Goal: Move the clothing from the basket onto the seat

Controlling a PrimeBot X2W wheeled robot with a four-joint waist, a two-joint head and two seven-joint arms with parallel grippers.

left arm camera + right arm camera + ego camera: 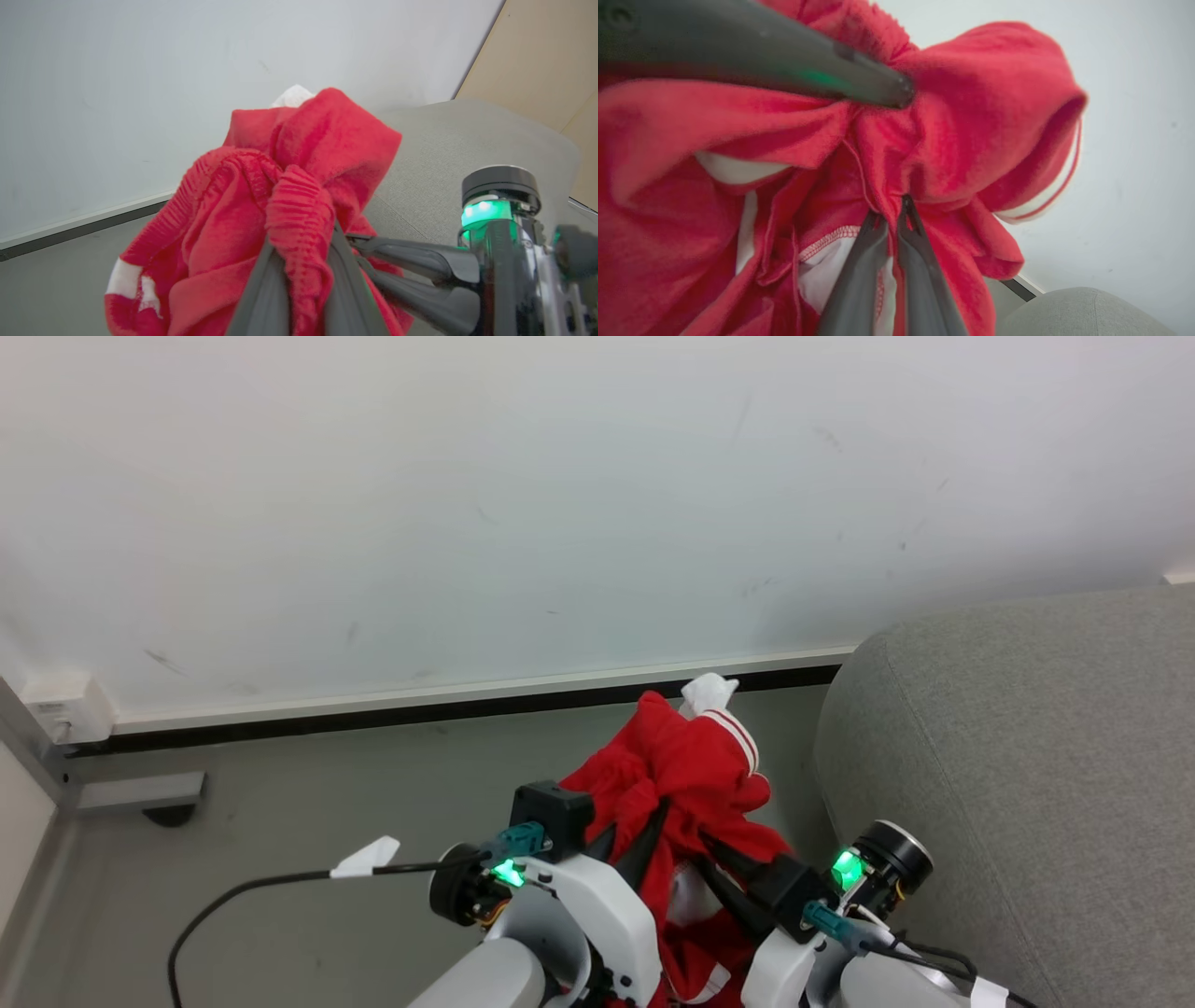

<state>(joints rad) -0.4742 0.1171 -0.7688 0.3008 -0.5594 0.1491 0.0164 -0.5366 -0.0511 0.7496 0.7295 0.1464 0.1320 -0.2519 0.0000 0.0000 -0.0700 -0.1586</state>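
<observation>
Clothing, bright red with white trim, hangs bunched in the air between both grippers, its long axis running up and down. A white-striped band tops the bundle and points toward the white wall, while the rest droops between the pale forearms. Grey floor lies open on the robot's left as far as the dark baseboard. On the right, the rounded edge of the light grey seat stands just beside the bundle, a strip of floor apart from it in the head view. The left gripper is clamped on a ribbed fold, with fabric squeezed between its dark fingers. The right gripper has its fingers nearly together, pinching a thin fold near a white-lined seam, close to the left gripper's tips.
</observation>
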